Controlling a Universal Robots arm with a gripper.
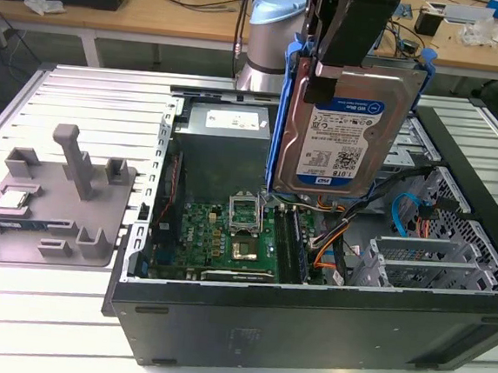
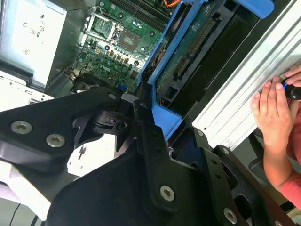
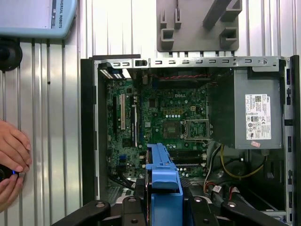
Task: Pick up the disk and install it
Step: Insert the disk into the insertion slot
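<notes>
Above the open computer case (image 1: 306,331), clear of everything inside it, the disk (image 1: 345,134) hangs upright with its label towards the exterior camera and its blue frame around the edges. I have the gripper (image 1: 330,54) closed onto the disk's upper end. In the second wrist view its fingers (image 2: 146,127) pinch the blue frame with no gap that I can see.

My worry is the hold. It sits at one end of a tall, heavy part, so I judge a jolt could let the disk swing or slip, and it would drop straight onto the motherboard (image 1: 228,228) below. Loose cables (image 1: 404,213) lie inside the case near the metal bays (image 1: 425,263) and could catch a frame corner on the way down. A person's hands (image 3: 11,150) rest on the slatted table just beside the case, close enough that a wide swing of the arm would be a hazard.

By my count there is one case, one disk and one gripper. One grey holder plate (image 1: 55,213) sits beside the case on the exterior view's left, with one small silver chip (image 1: 14,203) on it. Two hands are in the first wrist view.
</notes>
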